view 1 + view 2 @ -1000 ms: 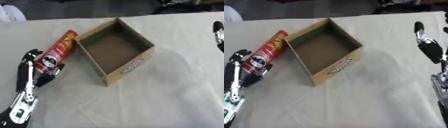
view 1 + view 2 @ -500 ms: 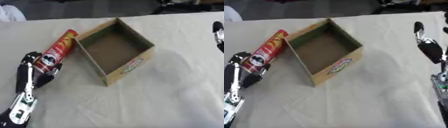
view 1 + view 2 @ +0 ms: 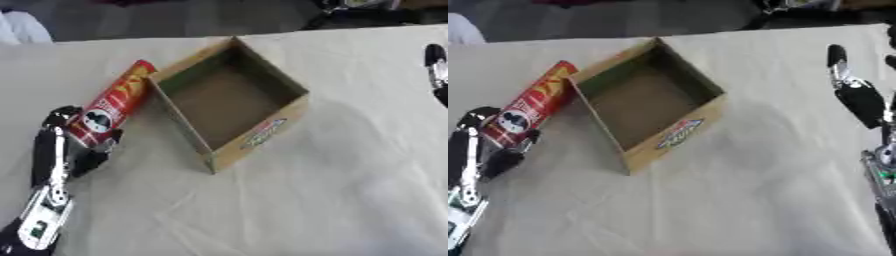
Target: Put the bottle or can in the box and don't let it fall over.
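Note:
A red can (image 3: 111,103) with a face logo lies on its side on the cloth, tilted, its top end touching the left wall of the open cardboard box (image 3: 229,102). My left hand (image 3: 63,150) is at the can's lower end, with fingers and thumb curled round it. The box is empty inside. Over at the right edge, my right hand (image 3: 857,95) stands with straight fingers pointing up, holding nothing.
A pale wrinkled cloth (image 3: 332,190) covers the table. Dark shapes (image 3: 350,15) lie beyond the far edge. A white object (image 3: 22,27) shows at the far left corner.
My left hand has closed a little further round the can's lower end. The can, the box and the right hand stay where they were.

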